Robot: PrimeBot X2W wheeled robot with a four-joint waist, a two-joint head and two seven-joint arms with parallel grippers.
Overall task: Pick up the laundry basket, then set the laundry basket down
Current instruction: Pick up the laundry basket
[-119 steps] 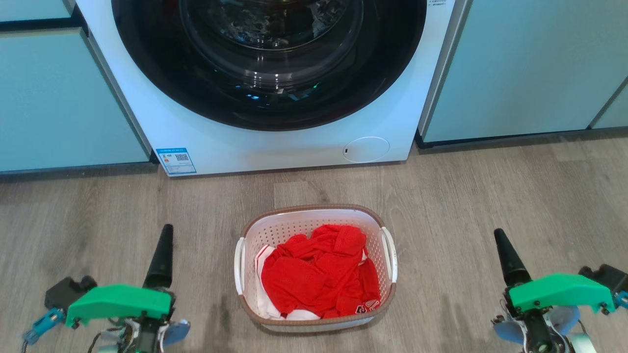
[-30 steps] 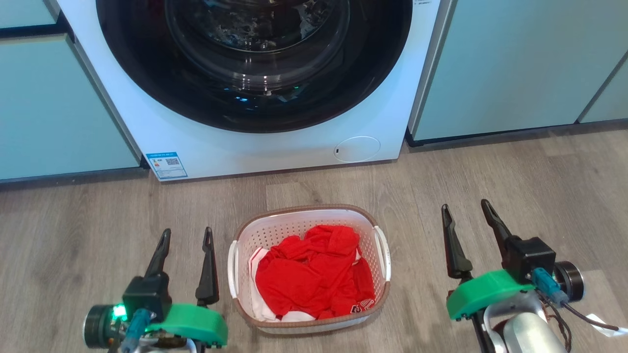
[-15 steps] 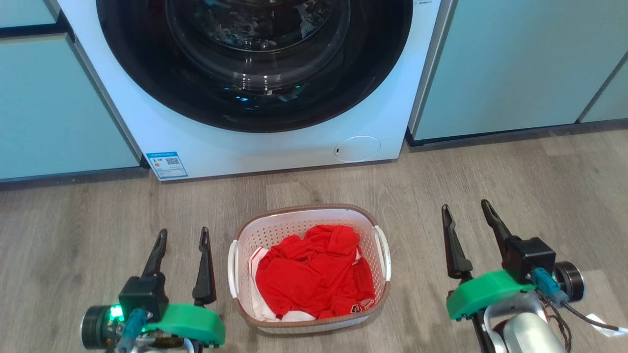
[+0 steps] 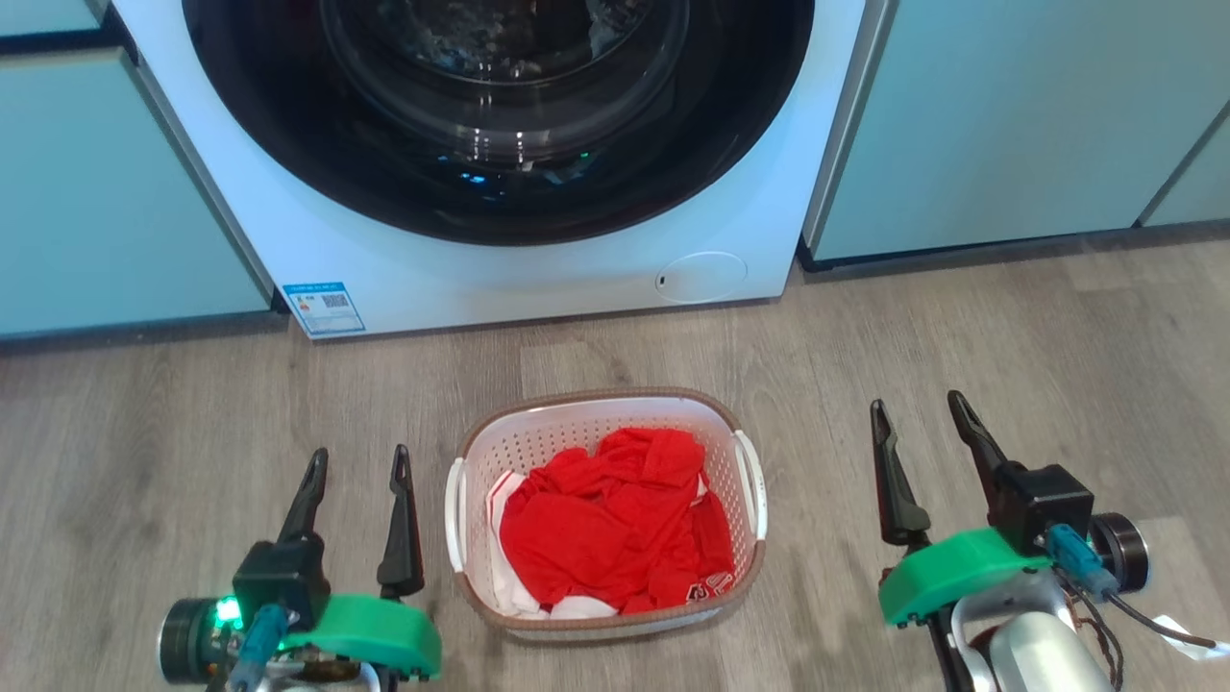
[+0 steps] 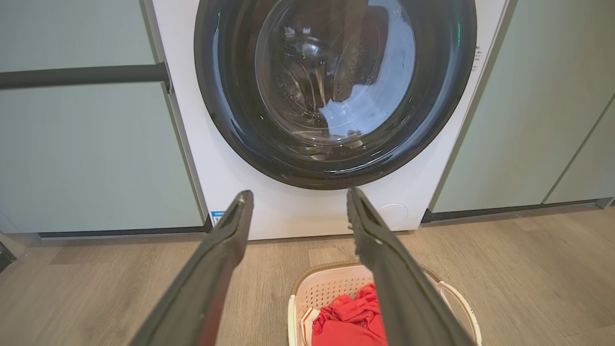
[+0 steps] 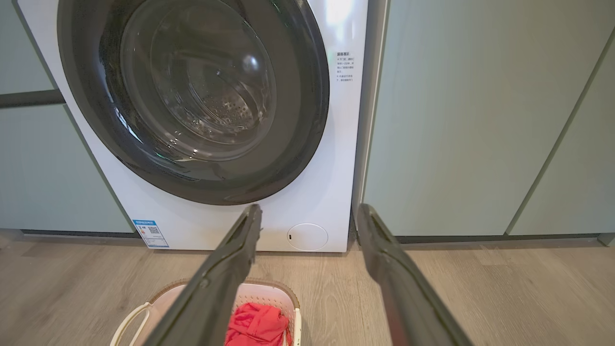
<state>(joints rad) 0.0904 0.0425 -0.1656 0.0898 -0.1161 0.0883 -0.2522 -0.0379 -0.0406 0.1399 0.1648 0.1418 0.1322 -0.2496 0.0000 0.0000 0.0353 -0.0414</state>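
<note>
Grippers are counted as two, each with two long dark fingers. The left gripper (image 4: 357,452) is held just beside the left side of the one laundry basket (image 4: 557,444), apart from it; its fingers are spread wide and nothing is held between them. The right gripper (image 4: 915,400) is held well apart from the basket's right side, likewise spread wide and empty.

The basket is set on the wooden floor (image 4: 192,413), in front of the one white washing machine (image 4: 538,279) and clear of it. Two white handles are seen, one at the left side (image 4: 452,514) and one at the right (image 4: 755,485). Crumpled red cloth (image 4: 615,529) is heaped inside, with some white cloth (image 4: 577,607) under it.

One blue label (image 4: 324,306) and one round cover (image 4: 700,276) are seen low on the machine's front. Pale green cabinets are placed on both sides, left (image 4: 106,192) and right (image 4: 999,125).

In the left wrist view the basket (image 5: 312,293) is seen partly behind one finger of the left gripper (image 5: 299,192); in the right wrist view it (image 6: 269,290) lies at the bottom edge below the right gripper (image 6: 310,206).
</note>
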